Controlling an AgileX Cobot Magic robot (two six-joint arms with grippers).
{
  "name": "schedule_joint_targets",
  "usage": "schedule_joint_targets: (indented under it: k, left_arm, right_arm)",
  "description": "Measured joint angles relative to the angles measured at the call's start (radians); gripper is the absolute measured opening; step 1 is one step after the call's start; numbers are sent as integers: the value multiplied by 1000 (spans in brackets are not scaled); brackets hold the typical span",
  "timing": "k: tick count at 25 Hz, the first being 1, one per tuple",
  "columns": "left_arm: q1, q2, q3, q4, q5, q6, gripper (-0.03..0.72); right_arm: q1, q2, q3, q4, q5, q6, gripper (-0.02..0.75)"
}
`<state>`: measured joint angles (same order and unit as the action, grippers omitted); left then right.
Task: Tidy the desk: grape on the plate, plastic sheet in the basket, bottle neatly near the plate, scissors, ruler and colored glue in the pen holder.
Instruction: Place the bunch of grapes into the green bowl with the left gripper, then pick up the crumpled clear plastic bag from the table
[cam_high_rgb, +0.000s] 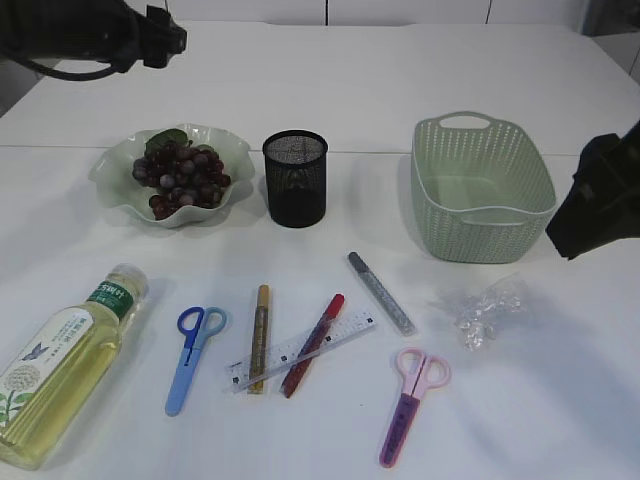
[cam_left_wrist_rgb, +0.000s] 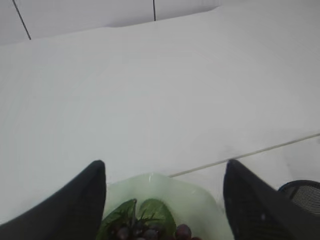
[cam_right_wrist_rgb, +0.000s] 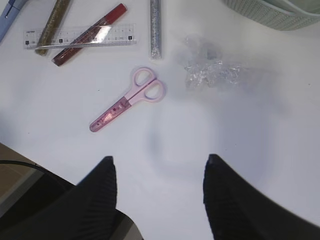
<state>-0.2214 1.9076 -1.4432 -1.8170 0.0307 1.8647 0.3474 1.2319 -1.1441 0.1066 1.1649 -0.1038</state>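
Note:
Dark grapes (cam_high_rgb: 180, 175) lie on the pale green plate (cam_high_rgb: 112, 172), also in the left wrist view (cam_left_wrist_rgb: 150, 232). A crumpled clear plastic sheet (cam_high_rgb: 485, 308) lies in front of the green basket (cam_high_rgb: 480, 215) and shows in the right wrist view (cam_right_wrist_rgb: 210, 74). An oil bottle (cam_high_rgb: 60, 365) lies on its side front left. Blue scissors (cam_high_rgb: 192, 355), pink scissors (cam_high_rgb: 410, 400), a clear ruler (cam_high_rgb: 300, 350) and gold (cam_high_rgb: 260, 335), red (cam_high_rgb: 313, 343) and silver (cam_high_rgb: 380, 292) glue pens lie at the front. The black mesh pen holder (cam_high_rgb: 295, 178) stands upright. My left gripper (cam_left_wrist_rgb: 165, 172) is open above the plate. My right gripper (cam_right_wrist_rgb: 159, 165) is open above bare table.
The table's near edge shows at bottom left in the right wrist view (cam_right_wrist_rgb: 15, 155). A seam (cam_high_rgb: 360, 152) runs across the table behind the plate and holder. The basket holds nothing.

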Motion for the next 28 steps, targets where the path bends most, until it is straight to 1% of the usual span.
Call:
schedule_joint_targets:
  k: [4, 7, 11, 21, 22, 24, 28]
  left_arm:
    - [-36, -22, 0, 0, 0, 0, 505]
    - [-65, -22, 0, 12, 0, 0, 496]
    - [-73, -22, 0, 7, 2, 0, 493]
    - [-73, -22, 0, -1, -40, -96, 484]
    - [-73, -22, 0, -3, -40, -115, 482]
    - [-73, -22, 0, -3, -42, -194, 478]
    - [-73, -22, 0, -3, -1, -373, 477]
  right_arm:
    - [0, 0, 0, 2, 0, 0, 438]
    - [0, 0, 0, 2, 0, 0, 438]
    - [0, 0, 0, 2, 0, 0, 438]
    - [0, 0, 0, 4, 0, 1, 438]
    - [0, 0, 0, 4, 0, 1, 438]
    - [0, 0, 0, 4, 0, 1, 437]
    - [0, 0, 0, 4, -2, 1, 438]
